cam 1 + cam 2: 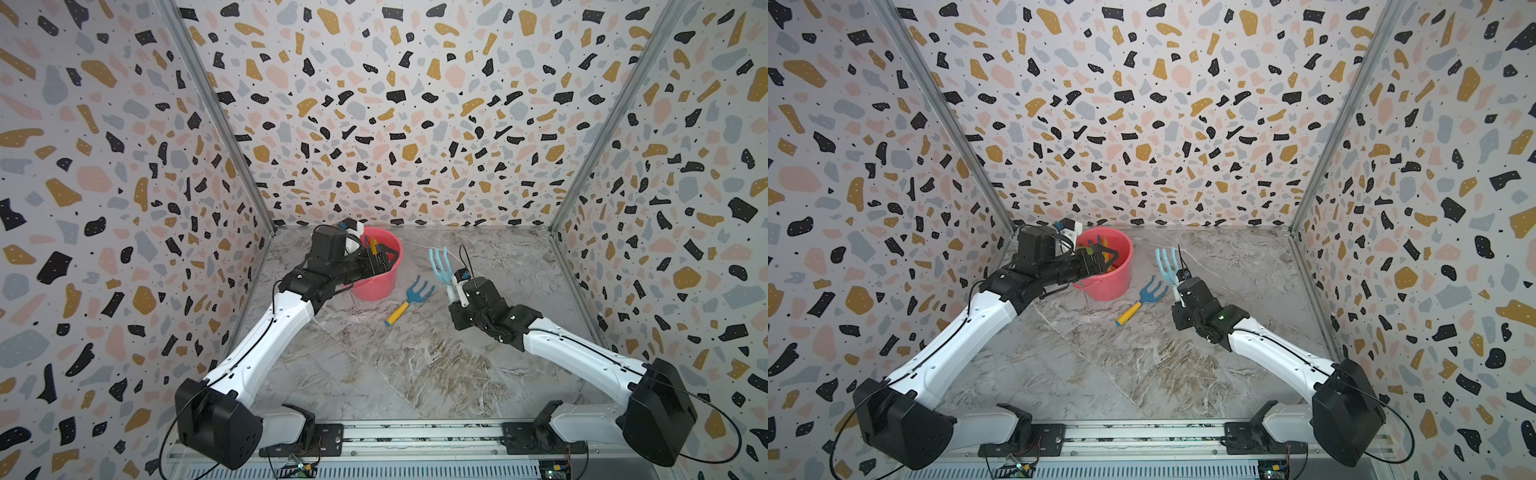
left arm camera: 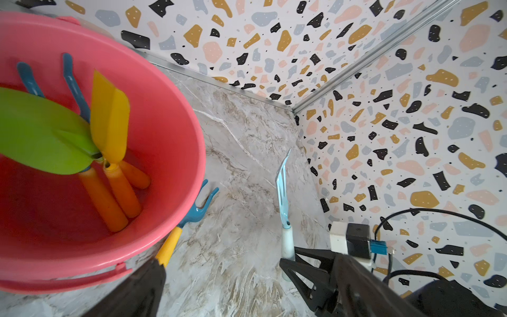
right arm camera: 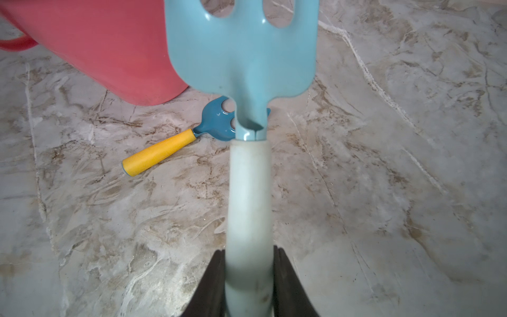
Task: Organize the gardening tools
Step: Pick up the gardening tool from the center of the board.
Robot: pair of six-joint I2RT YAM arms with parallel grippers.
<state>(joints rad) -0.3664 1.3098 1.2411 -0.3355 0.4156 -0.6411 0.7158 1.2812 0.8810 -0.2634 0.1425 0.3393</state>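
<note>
Right wrist view: the light-blue rake (image 3: 241, 55) runs straight out from the right end effector (image 3: 248, 254), whose two black fingers are clenched on the lower end of its pale, whitish handle. That handle is a smooth, rounded cylinder, scuffed and faintly grubby. The head is glossy metal, a flat plate that splits into broad, rounded tines pointing away from the grip. In both top views the rake stands tilted, head uppermost, to the right of the pink bucket (image 1: 376, 286). Its butt does not touch the bench (image 1: 395, 365).

A dark-blue rake (image 1: 409, 301) lies flat on the bench between the bucket and the held rake, just beside the bucket's base, its curved tines towards the back wall and its matte yellow handle towards the arms. No end effector touches it.

The left end effector (image 1: 1109, 259) hangs over the bucket's mouth with its fingers spread wide and nothing between them. In the left wrist view a green spade (image 2: 41, 131) with a broad leaf-shaped blade, a yellow shovel (image 2: 109, 118) with a narrow squared blade and a second dark-blue rake (image 2: 74, 85) stand inside, handles down and heads leaning on the wall.

The bucket is smooth round plastic with a thin bail handle. The bench has a grey-brown veined marble look.
</note>
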